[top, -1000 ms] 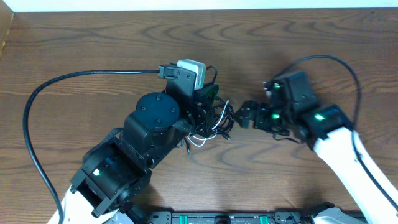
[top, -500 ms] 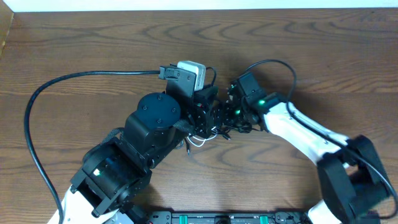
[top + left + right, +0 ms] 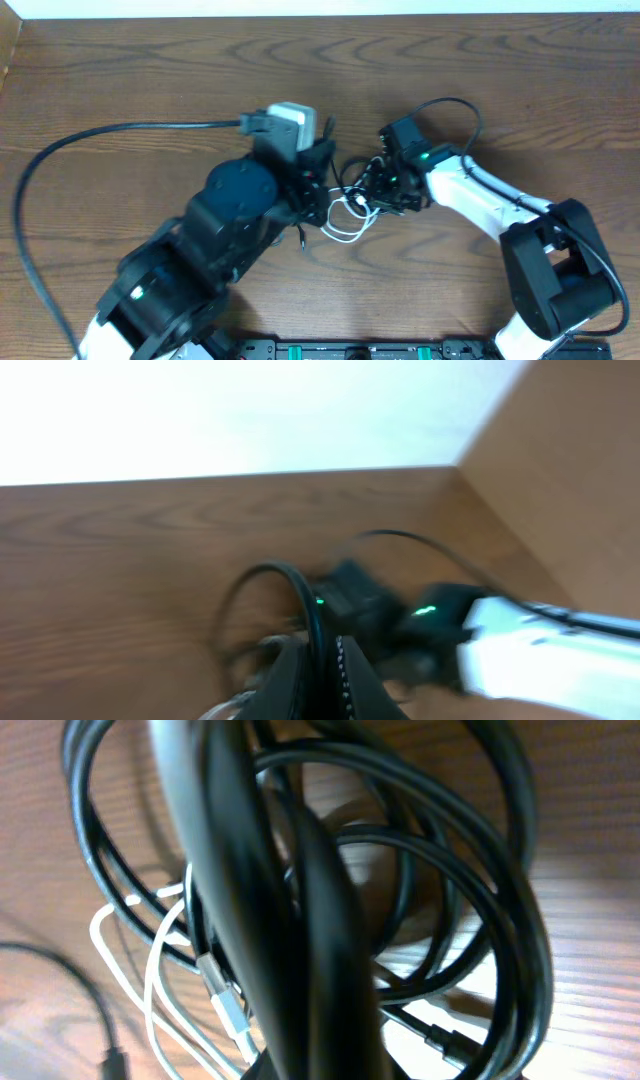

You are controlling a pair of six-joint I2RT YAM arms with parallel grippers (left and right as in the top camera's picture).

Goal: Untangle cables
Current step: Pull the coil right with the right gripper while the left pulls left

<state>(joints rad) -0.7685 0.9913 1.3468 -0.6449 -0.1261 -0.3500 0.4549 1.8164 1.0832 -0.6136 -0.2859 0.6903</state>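
The overhead view looks straight down on the surface (image 3: 520, 80) from well above, with the robot's base at the lower edge and both arms in frame. The left wrist view sits high and looks along the wood past the left pincer (image 3: 322, 680) toward the far edge; it is blurred. The right wrist view is very close, black cable filling its middle. All three share the cables (image 3: 350, 200); the overhead and left wrist views also share the right arm (image 3: 470, 195).
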